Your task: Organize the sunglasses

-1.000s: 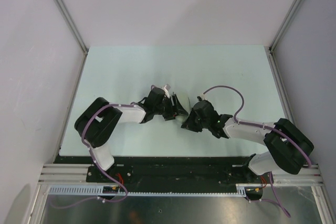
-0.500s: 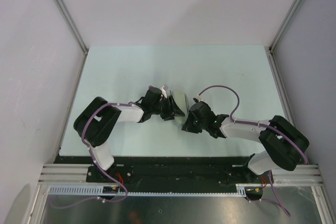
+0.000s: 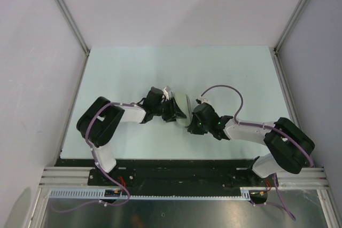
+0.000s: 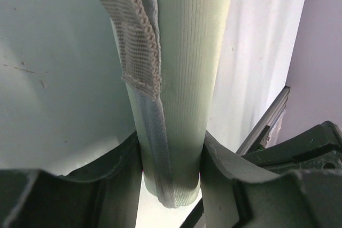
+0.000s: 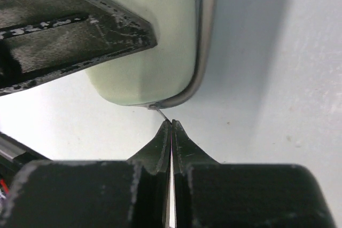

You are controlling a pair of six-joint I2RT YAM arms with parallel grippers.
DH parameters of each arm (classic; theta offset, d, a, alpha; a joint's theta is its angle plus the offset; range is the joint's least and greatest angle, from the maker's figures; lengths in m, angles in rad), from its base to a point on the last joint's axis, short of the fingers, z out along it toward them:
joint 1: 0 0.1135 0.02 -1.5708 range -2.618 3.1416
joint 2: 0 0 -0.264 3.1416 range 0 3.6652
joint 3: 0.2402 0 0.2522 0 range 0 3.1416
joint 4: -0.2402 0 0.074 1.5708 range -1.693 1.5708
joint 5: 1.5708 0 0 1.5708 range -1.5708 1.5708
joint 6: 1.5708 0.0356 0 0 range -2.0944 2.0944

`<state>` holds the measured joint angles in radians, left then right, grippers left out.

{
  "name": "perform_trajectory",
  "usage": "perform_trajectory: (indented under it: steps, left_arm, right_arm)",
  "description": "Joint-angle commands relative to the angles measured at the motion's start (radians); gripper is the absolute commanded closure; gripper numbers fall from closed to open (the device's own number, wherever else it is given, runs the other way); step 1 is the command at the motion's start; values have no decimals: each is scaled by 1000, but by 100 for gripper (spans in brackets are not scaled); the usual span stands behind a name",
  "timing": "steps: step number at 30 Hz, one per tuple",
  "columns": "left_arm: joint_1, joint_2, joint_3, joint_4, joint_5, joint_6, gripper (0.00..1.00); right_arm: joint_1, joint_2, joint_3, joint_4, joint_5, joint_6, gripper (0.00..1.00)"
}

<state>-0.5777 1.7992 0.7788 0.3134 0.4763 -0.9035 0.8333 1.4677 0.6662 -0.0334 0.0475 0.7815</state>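
Pale mint desk point(image 3: 133, 73) inside a grey-walled booth w/ metal corner posts point(image 3: 68, 17). Both arm bases sit at the 6 o'clock edge.

L gripper point(image 4: 171, 156): clamped on a pale ribbed case point(image 4: 189, 52), w/ one dark finger point(image 4: 120, 166) pressed to each long side near the case's end. The case's zipped edge faces the wrist cam and runs off toward 12 in that view. A grey zip band point(image 4: 152, 132) follows that edge. A woven beige tab point(image 4: 136, 36) lies over the band, up toward 11. From the top cam the L arm reaches in from 8 o'clock. The case shows there as a pale oval approx. at desk centre, a bit toward 6, long axis roughly 11 to 5. Can't tell if it touches the desk or is held just off it.

R gripper point(image 5: 171, 125): jaws fully closed, tips flat together w/ no gap. The tips sit just off the case's rounded corner, at its 5 o'clock end in the top view. A thin metal sliver point(image 5: 162, 115) sticks out of the grey seam point(image 5: 208, 25) at that corner & reaches the tips. Can't tell if it's actually pinched. The L gripper's black body fills the R wrist view toward 10 o'clock, against the case. The R arm comes in from 4 o'clock.

Sunglasses: not visible in any view, so can't tell where they are.
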Motion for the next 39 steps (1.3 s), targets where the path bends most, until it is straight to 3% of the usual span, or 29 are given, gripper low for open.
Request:
perform_trajectory:
  steps: [1,6,10,13,14,15,17,24,32,39]
  left_arm:
    - [19,15,34,-54,5,84,54]
    - [19,22,54,-76,19,95,52]
    - [19,28,74,-91,30,104,40]
    - [19,29,80,-99,41,112,28]
    - [19,29,82,-103,42,115,25]
    - [19,25,80,-114,44,130,21]
    - [19,13,83,-134,36,149,18]
    - [19,-41,65,-273,-62,271,5]
    - [19,-144,39,-416,-191,324,0]
    - [36,-271,72,-468,-266,364,0]
  right_arm:
    - [-43,-9,13,-85,98,-99,100]
    - [-66,-13,15,-72,81,-131,100]
    - [-53,-23,15,-62,46,-145,100]
    - [-27,-40,12,-48,34,-156,91]
    - [-20,-44,15,-45,35,-156,81]
    - [-17,-44,13,-43,38,-153,78]
    - [-10,-47,13,-40,34,-146,72]
    - [19,-70,13,-22,37,-142,62]
    - [39,-81,12,-20,67,-171,50]
    - [127,-23,13,67,140,-229,49]
